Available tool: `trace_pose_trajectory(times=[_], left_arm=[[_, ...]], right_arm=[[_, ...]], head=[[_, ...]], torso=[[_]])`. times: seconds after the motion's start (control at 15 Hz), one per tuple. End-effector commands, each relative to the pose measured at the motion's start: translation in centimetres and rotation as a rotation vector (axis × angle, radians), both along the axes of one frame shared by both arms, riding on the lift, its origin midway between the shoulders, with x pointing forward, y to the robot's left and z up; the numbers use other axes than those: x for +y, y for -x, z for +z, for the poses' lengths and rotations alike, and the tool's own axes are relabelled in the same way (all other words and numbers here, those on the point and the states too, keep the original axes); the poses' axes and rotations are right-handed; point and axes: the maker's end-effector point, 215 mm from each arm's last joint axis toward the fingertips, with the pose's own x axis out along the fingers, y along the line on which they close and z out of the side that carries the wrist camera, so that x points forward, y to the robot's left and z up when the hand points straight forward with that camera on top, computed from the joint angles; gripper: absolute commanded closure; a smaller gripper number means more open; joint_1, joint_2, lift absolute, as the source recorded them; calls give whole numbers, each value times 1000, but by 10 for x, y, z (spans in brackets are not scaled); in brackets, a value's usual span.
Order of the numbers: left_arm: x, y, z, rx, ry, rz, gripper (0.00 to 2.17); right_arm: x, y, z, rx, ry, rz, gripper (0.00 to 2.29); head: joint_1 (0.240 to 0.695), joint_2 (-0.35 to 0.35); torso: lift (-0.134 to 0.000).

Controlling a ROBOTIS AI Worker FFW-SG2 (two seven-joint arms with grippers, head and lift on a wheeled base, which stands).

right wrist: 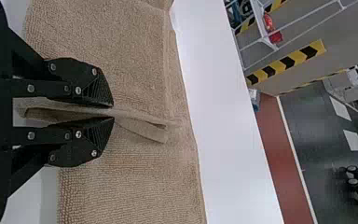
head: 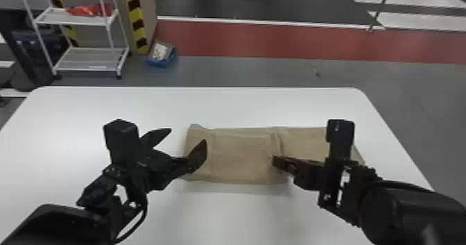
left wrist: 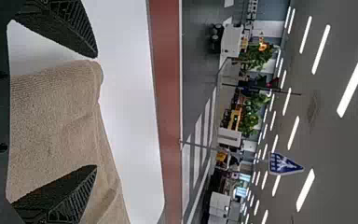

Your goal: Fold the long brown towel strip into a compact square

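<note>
While a ridge of the partly folded brown towel strip (head: 239, 157) on the worktop (head: 208, 220) is pinched by the right gripper (head: 276, 161), the left gripper (head: 187, 140) is spread wide.

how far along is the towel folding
The towel looks folded over from its left end to near the middle. The right gripper pinches the flap; the left gripper is open by the left end. The right part lies flat, so folding that in likely remains.

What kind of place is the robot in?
Probably a big indoor workshop or robot lab: there's a wheeled metal shelf, yellow-and-black warning stripes and long ceiling lights.
</note>
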Motion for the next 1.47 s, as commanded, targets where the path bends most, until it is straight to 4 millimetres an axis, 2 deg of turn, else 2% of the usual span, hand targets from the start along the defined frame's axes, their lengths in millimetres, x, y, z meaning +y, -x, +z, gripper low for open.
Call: trace_pose_trajectory(times=[0.0, 0.2, 0.47, 0.67, 0.8, 1.07, 1.2, 1.4], left_arm=[[-2, 0, 0, 0, -1, -1, 29], [-3, 0, 0, 0, 0, 3, 29], [-7, -1, 1, -3, -5, 1, 29], [-6, -1, 1, -4, -6, 1, 29], [-3, -2, 1, -5, -8, 3, 29], [8, -5, 2, -9, -5, 23, 29], [10, -3, 0, -6, -6, 26, 29], [16, -4, 1, -9, -7, 34, 29]], right_arm=[[1, 0, 0, -1, -1, 2, 950], [6, 4, -2, 17, -6, 16, 950], [17, 11, 7, 13, -5, 40, 947], [18, 7, 11, 4, -2, 42, 954], [18, 0, 19, -24, -5, 39, 1295], [23, -9, 36, -75, -34, 57, 1298], [22, -12, 60, -117, -45, 61, 1295], [7, -17, 95, -126, -56, 55, 1298]], head=[[695, -95], [695, -97], [695, -90], [695, -86], [695, -85], [695, -76], [695, -68], [695, -60]], torso=[[-124], [-124], [-124], [-124], [-124], [-124], [-124], [-124]])
